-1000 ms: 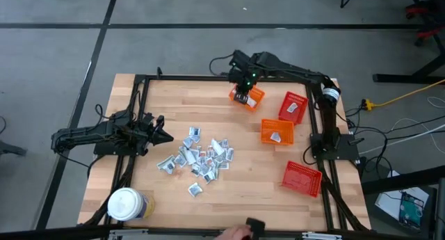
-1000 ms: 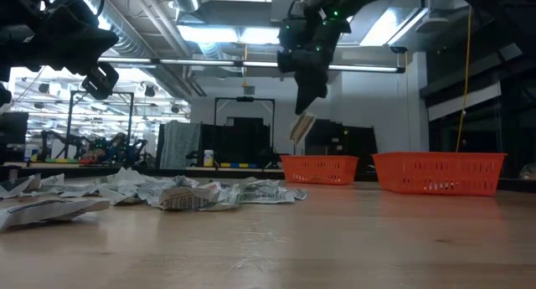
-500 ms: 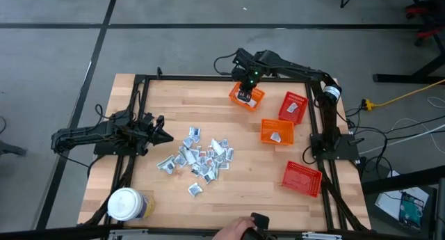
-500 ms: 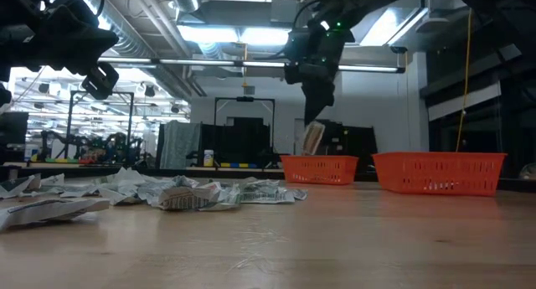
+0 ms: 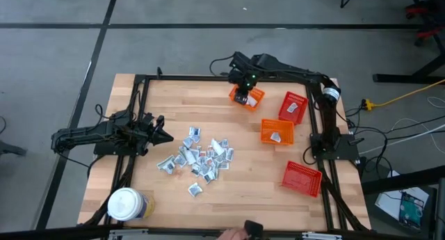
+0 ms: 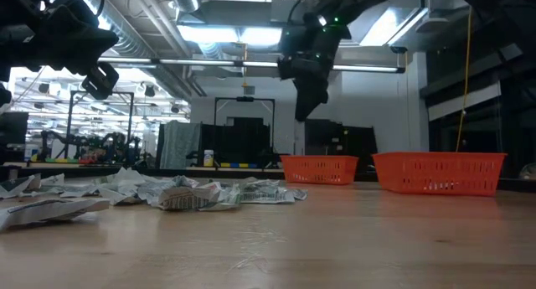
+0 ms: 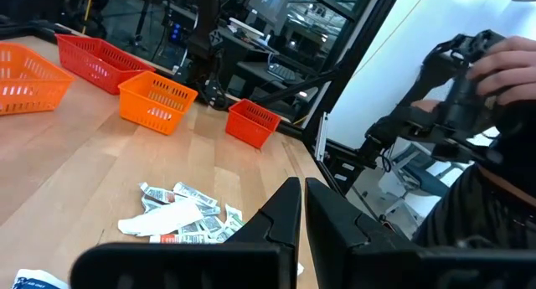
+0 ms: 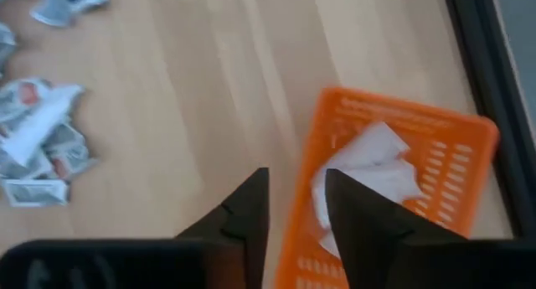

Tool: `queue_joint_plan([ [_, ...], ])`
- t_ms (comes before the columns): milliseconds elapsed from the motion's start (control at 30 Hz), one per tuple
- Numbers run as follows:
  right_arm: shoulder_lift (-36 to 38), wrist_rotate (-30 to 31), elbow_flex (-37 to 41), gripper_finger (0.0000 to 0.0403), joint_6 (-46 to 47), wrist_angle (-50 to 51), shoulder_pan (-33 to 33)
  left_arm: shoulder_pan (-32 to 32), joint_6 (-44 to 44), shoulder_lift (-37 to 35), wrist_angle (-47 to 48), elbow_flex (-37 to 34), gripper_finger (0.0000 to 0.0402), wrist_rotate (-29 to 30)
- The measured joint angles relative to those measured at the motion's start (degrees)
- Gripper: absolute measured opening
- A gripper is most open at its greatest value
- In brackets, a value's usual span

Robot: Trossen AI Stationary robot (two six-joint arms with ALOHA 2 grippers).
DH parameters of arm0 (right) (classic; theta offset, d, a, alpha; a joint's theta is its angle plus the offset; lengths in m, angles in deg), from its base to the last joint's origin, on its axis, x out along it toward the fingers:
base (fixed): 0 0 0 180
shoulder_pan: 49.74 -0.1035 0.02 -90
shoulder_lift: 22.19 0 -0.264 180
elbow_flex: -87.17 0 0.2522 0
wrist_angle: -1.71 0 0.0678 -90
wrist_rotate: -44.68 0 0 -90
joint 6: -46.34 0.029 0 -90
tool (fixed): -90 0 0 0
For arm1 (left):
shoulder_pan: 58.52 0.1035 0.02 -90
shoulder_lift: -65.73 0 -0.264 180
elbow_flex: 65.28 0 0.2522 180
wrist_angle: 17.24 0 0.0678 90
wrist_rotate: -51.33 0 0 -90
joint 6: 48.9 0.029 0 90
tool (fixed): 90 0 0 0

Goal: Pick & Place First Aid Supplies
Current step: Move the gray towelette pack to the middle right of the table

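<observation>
High view: the right gripper is held above the orange basket at the far edge; the sachet pile lies well apart toward the table's middle, the left gripper beside it, shut and idle. Low view: nothing is seen between the parted right fingers. Right wrist view: a white sachet lies in the basket just under the empty jaws, long axis slanted corner to corner. Judged: release done; the gripper should be lifted clear before the pile is approached.
</observation>
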Motion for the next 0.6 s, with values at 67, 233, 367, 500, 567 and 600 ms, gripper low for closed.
queue_joint_plan([
  [67, 0.3, -0.1, 0.0, 0.0139, 0.1, -1.2, -1.5, 0.0, 0.0, 0.0, 0.0, 0.0, 0.0015, 0.0],
  [233, 0.5, -0.1, 0.0, 0.0169, 2.4, -4.1, -5.7, 0.0, 0.0, 0.0, 0.0, 0.0, 0.0015, 0.0],
  [367, 0.5, -0.1, 0.0, 0.0186, 3.3, -6.3, -9.8, 0.0, 0.0, 0.0, 0.0, 0.0, 0.0015, 0.0],
  [500, 0.5, -0.1, 0.0, 0.0192, 3.3, -8.2, -14.3, 0.0, 0.0, 0.0, 0.0, 0.0, 0.0015, 0.0],
  [567, 0.5, 0.0, 0.0, 0.0192, 3.2, -9.2, -16.7, 0.0, 0.0, 0.0, 0.0, 0.0, 0.0015, 0.0],
  [600, 0.5, 0.0, 0.0, 0.0193, 3.2, -9.6, -17.9, 0.0, 0.0, 0.0, 0.0, 0.0, 0.0016, 0.0],
])
